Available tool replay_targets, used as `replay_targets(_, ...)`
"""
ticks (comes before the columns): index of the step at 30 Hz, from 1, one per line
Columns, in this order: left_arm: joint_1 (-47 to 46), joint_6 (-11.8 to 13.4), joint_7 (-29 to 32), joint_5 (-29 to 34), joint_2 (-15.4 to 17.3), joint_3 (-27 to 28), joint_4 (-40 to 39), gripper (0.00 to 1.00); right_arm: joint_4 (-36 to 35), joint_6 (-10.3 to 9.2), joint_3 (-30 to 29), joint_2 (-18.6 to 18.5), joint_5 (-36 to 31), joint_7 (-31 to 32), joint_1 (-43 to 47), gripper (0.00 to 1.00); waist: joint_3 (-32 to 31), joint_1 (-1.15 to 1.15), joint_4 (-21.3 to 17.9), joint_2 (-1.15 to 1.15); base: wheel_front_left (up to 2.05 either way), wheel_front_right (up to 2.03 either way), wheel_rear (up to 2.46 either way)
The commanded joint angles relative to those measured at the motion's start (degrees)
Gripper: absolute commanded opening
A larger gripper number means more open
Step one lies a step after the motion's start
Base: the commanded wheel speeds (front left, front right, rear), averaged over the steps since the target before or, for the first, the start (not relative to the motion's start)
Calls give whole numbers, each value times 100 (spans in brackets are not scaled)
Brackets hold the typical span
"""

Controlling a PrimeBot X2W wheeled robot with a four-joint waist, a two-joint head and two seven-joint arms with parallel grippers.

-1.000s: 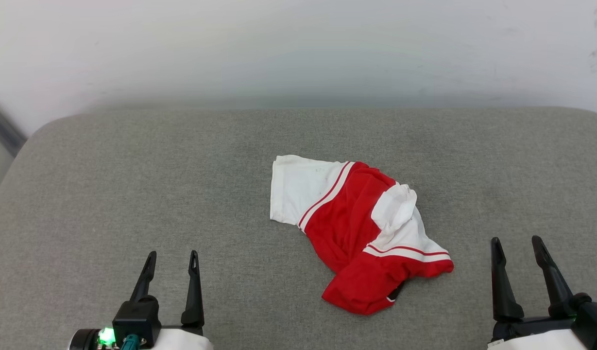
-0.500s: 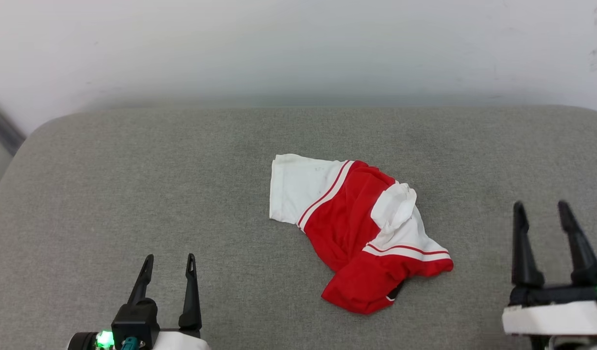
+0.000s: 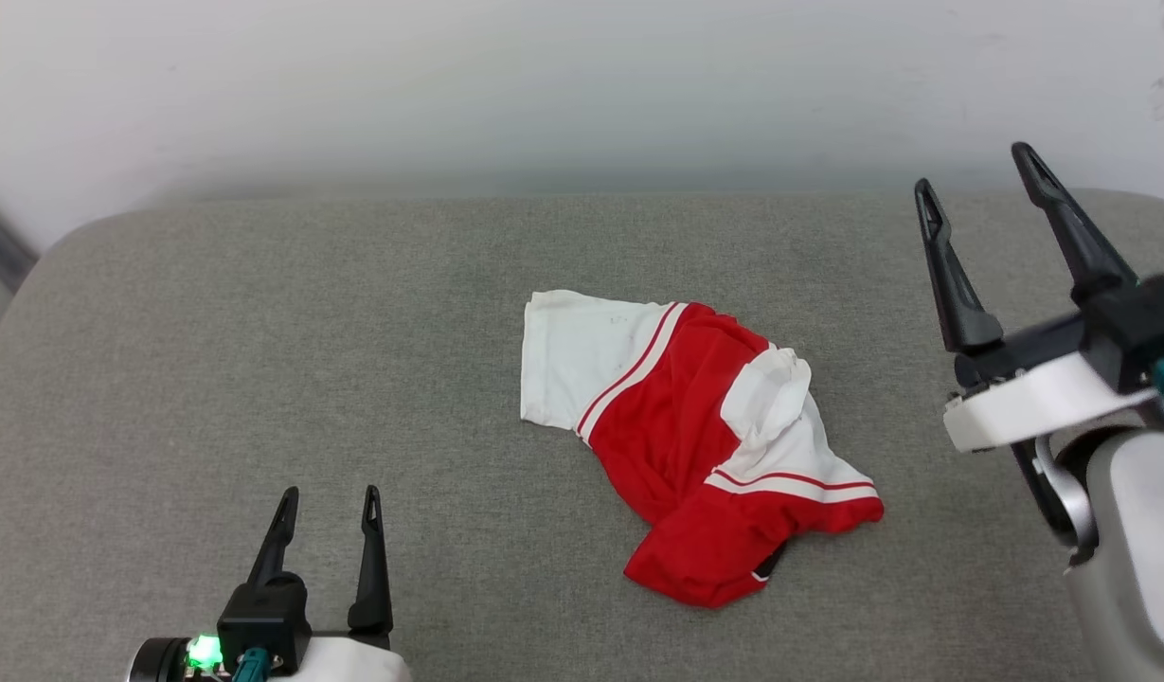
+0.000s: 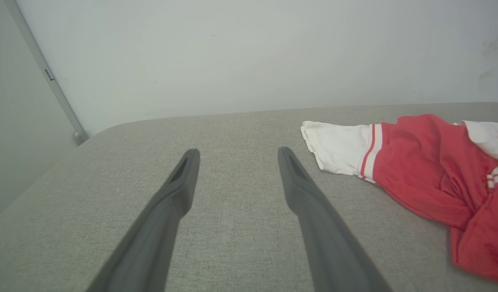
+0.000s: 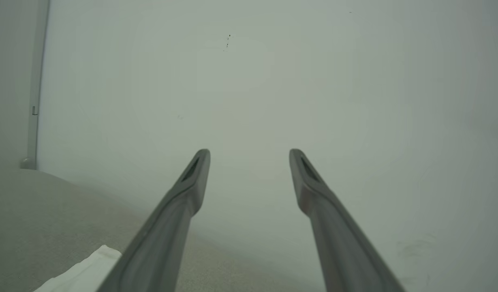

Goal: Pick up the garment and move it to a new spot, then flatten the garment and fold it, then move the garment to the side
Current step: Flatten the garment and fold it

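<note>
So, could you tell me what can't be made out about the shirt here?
- Head view: folds of the shirt hide its collar and front.
- Left wrist view: right edge cuts off its far end.
- Right wrist view: bottom edge cuts off all but a white corner.
- Head view: dark spot at its near edge, too small to identify.

Open cushion (image 3: 259,360) all round the garment (image 3: 657,426) — wall (image 3: 544,85) behind.

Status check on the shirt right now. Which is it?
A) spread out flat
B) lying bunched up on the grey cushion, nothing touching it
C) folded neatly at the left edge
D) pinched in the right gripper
B: the garment lies crumpled mid-cushion, while the left gripper and right gripper both stand open and apart from it.
</note>
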Motion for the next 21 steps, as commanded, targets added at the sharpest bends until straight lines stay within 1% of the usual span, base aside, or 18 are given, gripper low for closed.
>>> replay_targets(1,-79,1,-15,9,-31,13,-14,100,124,-4,168,-184,172,237,-245,100,27,0,11,0,0,0,0)
replay_targets(5,-136,-14,-15,21,-45,35,-47,100,475,-4,973,-941,926,1373,-786,100,160,0,39,0,0,0,0)
replay_targets(9,-204,-35,-15,19,-66,37,-60,100,661,-4,1849,-1680,1996,2743,-1158,100,357,0,69,0,0,0,0)
replay_targets(13,-349,-55,-15,1,-88,20,-74,100,668,-4,2718,-2351,3074,4001,-1567,100,628,0,135,0,0,0,0)
replay_targets(17,-555,-70,-15,-23,-109,-10,-89,100,629,-4,3425,-2741,3980,4953,-1987,100,937,0,209,0,0,0,0)
replay_targets(19,-649,-82,-15,-38,-118,-43,-86,100,678,-4,3752,-2831,4239,5303,-2178,100,1089,0,251,0,0,0,0)
replay_targets(21,-750,-93,-15,-46,-128,-81,-72,100,788,-4,4045,-2863,4392,5522,-2361,100,1227,0,298,0,0,0,0)
